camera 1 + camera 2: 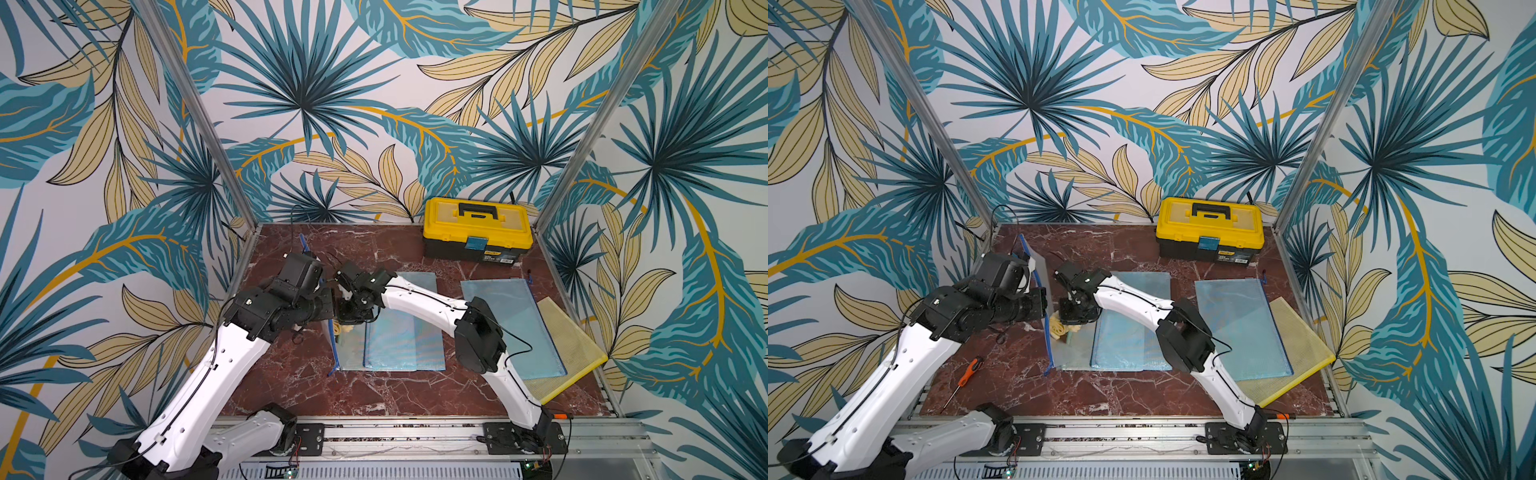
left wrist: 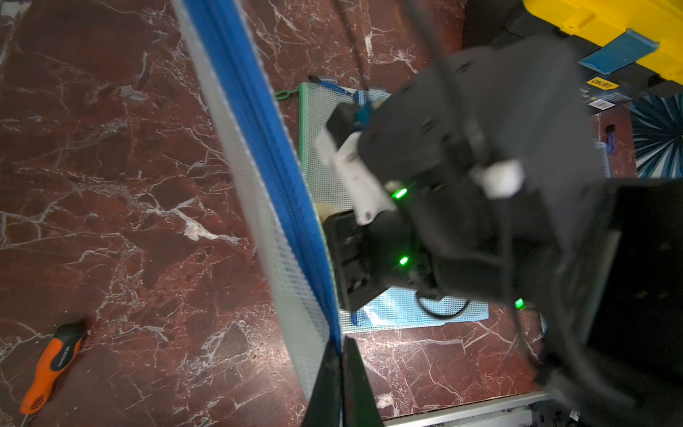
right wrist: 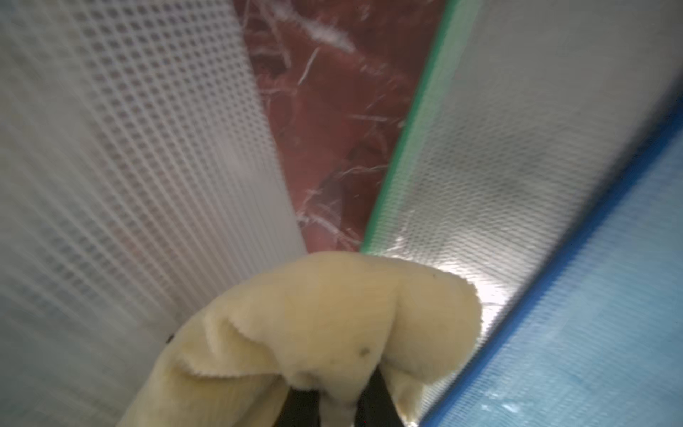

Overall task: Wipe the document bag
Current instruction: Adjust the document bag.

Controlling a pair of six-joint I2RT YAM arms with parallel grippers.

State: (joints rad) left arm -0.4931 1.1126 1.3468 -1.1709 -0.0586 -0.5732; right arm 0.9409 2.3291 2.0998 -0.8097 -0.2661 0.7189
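Observation:
The document bag (image 1: 1041,272) is a clear mesh pouch with a blue zipper edge (image 2: 266,185). It stands tilted up on its long side at the left of the table. My left gripper (image 2: 342,355) is shut on that zipper edge and holds it raised. My right gripper (image 3: 338,403) is shut on a pale yellow cloth (image 3: 332,325), which bulges out over its fingers. The cloth (image 1: 1059,326) sits low beside the raised bag's inner face (image 3: 129,148), at the edge of a green-trimmed bag (image 3: 499,148) lying flat; whether it touches the raised bag I cannot tell.
A blue bag (image 1: 407,340) lies on the green-trimmed one. Another blue bag (image 1: 511,324) and a yellow bag (image 1: 569,353) lie at the right. A yellow toolbox (image 1: 478,228) stands at the back. An orange screwdriver (image 1: 969,370) lies front left.

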